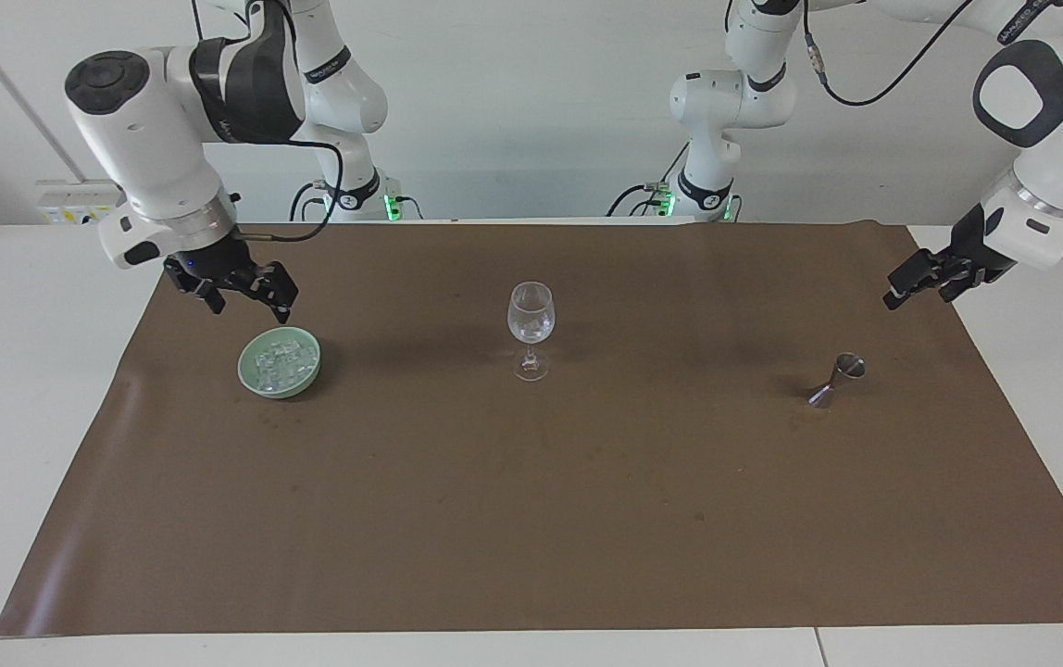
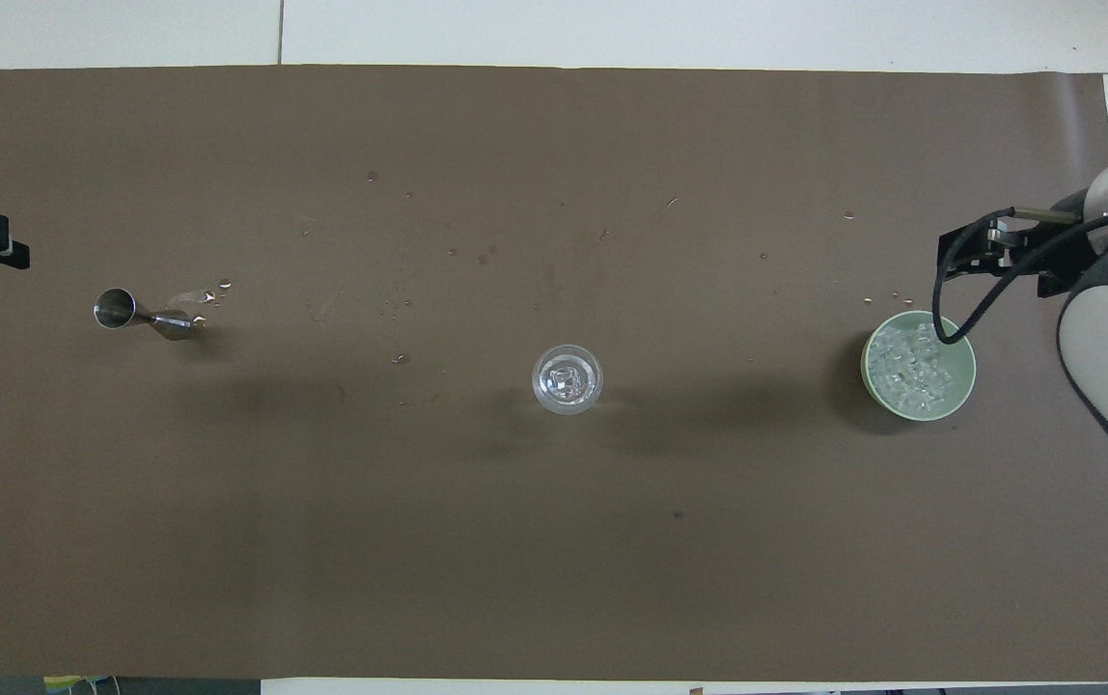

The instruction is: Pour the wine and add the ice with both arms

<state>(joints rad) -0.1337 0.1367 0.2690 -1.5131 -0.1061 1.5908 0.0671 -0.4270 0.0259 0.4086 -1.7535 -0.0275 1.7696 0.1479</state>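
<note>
A clear wine glass [image 1: 531,329] stands upright at the middle of the brown mat, also in the overhead view [image 2: 567,379], with ice cubes in its bowl. More ice [image 1: 278,359] fills a pale green bowl [image 1: 298,388] toward the right arm's end, also seen from overhead [image 2: 916,367]. My right gripper [image 1: 249,306] is open and empty, up in the air over the mat just beside the bowl's rim [image 2: 866,365]. My left gripper [image 1: 919,295] is open and empty, over the mat's edge at the left arm's end, apart from a small steel jigger [image 1: 837,380].
The jigger [image 2: 144,316] stands upright on the mat with a few droplets beside it. The brown mat [image 1: 531,519] covers most of the white table. The right arm's black cable [image 2: 950,290] hangs over the bowl's rim in the overhead view.
</note>
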